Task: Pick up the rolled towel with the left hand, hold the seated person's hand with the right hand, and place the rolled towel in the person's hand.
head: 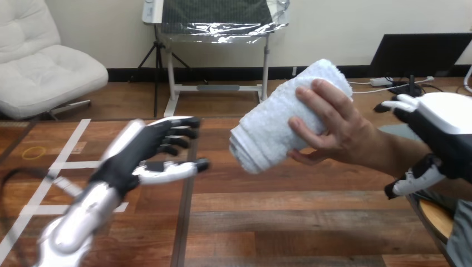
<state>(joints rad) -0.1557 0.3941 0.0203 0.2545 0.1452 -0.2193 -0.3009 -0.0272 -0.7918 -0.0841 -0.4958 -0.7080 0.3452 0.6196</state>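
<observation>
Right robot hand (445, 133) open at the person's wrist (389, 153) — partly off-frame

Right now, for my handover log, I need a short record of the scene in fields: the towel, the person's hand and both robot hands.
towel: white, rolled, held up in the air
person's hand: fingers wrapped round the towel's right end
left robot hand: open, empty, left of the towel and apart from it
right robot hand: fingers over and thumb under the person's wrist, open
task state: towel is in the person's hand
</observation>
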